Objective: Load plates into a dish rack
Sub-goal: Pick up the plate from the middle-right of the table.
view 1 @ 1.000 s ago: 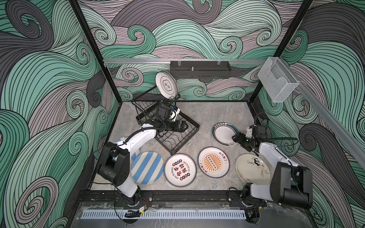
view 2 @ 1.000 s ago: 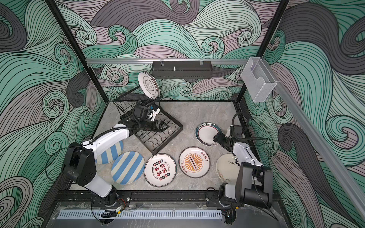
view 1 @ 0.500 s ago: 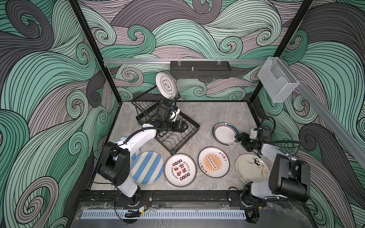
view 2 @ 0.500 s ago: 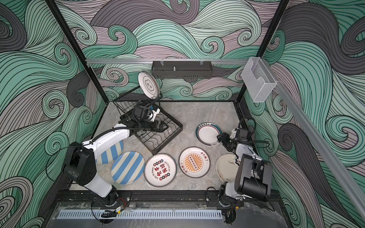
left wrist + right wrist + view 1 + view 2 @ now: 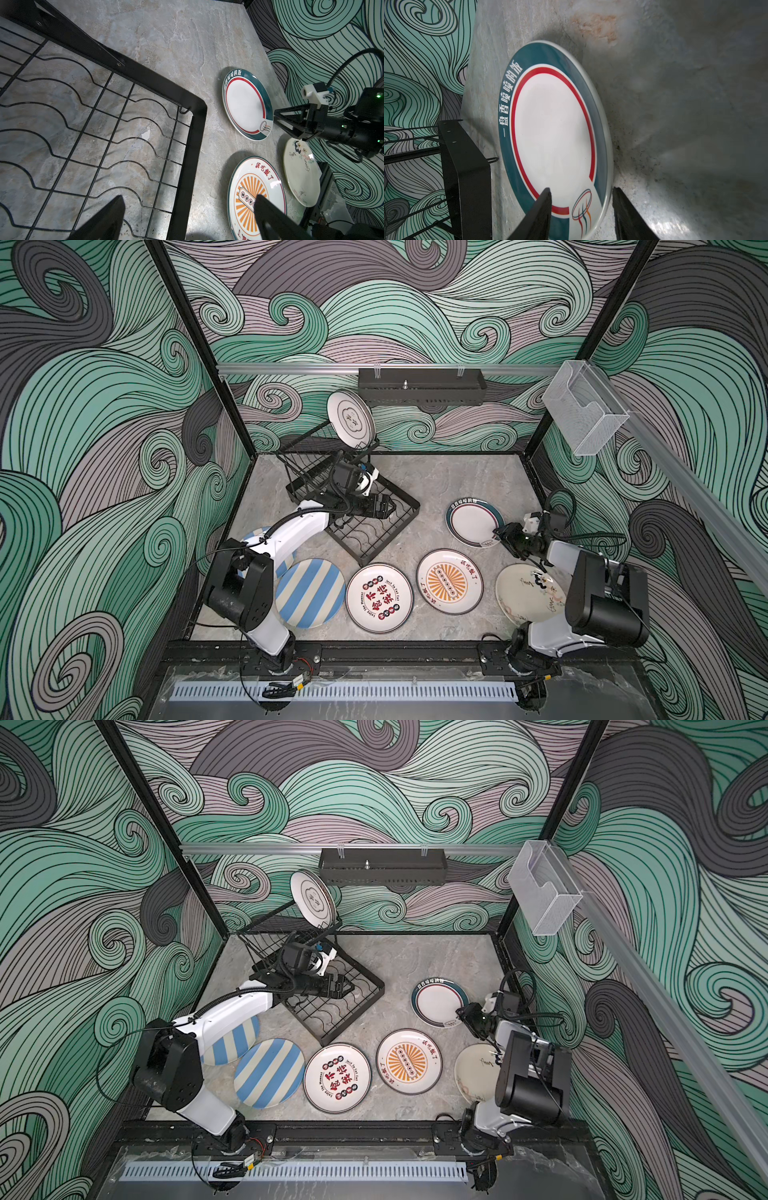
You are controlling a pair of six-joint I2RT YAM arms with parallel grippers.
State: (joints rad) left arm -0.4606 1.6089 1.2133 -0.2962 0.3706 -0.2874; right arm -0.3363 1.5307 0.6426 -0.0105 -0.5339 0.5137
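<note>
Now right end effector (image 5: 581,189) astride edge of teal-rimmed plate (image 5: 554,135)

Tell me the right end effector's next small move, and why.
Probably close on the rim of the teal plate: the jaws of the right end effector straddle that rim with a gap showing, and the plate lies on the table.

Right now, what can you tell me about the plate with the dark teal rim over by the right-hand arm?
The teal-rimmed plate is round, glossy, ceramic-looking: white centre, thin red ring, broad teal band with white characters, and a small multicoloured squiggle logo. It lies face up on the stone-look table, apart from the other plates. The right gripper straddles its rim by the logo, jaws apart; contact unclear.
</note>
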